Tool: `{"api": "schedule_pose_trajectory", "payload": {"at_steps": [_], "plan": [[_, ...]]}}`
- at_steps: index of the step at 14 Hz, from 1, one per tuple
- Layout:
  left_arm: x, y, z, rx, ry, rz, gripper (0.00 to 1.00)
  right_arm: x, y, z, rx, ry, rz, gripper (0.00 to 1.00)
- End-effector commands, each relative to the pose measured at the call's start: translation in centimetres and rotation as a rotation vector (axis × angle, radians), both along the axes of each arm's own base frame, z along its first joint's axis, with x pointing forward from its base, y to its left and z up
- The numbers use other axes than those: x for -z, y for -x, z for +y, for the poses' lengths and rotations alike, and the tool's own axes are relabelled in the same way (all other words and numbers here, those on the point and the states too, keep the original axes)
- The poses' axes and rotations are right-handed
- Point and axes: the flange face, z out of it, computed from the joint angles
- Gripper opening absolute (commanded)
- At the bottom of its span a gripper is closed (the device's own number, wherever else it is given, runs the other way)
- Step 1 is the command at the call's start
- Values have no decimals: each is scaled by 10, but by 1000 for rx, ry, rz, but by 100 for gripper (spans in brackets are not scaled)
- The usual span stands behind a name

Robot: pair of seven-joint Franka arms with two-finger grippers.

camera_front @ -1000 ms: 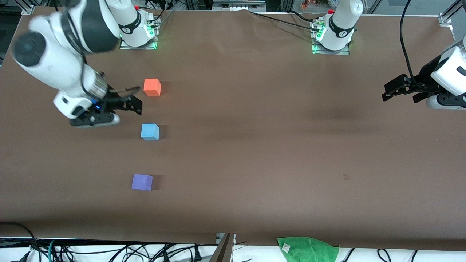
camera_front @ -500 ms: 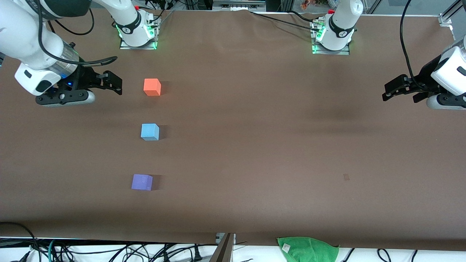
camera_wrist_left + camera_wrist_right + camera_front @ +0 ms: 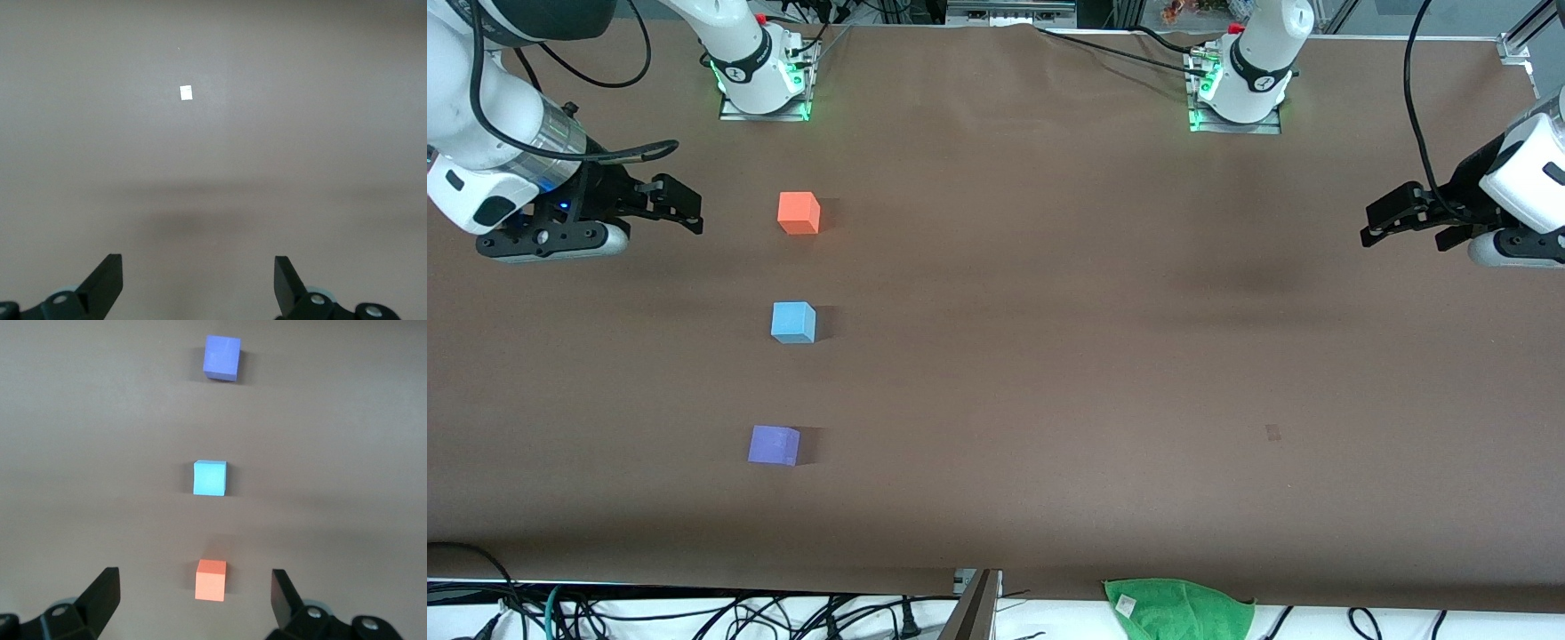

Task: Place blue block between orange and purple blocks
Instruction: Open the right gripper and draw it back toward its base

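The blue block [image 3: 793, 322] sits on the table between the orange block [image 3: 799, 213], farther from the front camera, and the purple block [image 3: 774, 445], nearer to it; the three stand in a line, apart. The right wrist view shows the same line: orange block [image 3: 211, 580], blue block [image 3: 209, 478], purple block [image 3: 221, 357]. My right gripper [image 3: 687, 210] is open and empty, up in the air beside the orange block, toward the right arm's end of the table. My left gripper [image 3: 1376, 224] is open and empty over the left arm's end of the table, where that arm waits.
A green cloth [image 3: 1179, 608] hangs at the table's edge nearest the front camera. A small white mark [image 3: 187, 93] lies on the brown table cover [image 3: 1049, 356] in the left wrist view. Cables hang below that edge.
My right gripper has drawn away from the blue block, rising and moving toward the right arm's end of the table. The three blocks and the left arm have not moved.
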Motion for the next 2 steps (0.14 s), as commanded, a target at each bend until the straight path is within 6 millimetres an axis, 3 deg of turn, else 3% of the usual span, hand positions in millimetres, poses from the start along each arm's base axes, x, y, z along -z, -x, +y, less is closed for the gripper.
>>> {"api": "schedule_pose_trajectory", "payload": {"at_steps": [1,2], "plan": [[-6,-1,1,7,-18,2,100,-7,-4,-3,-20,17,-1,100],[-7,-1,1,7,-18,1,100,-8,-4,-3,-19,17,-1,100]]}}
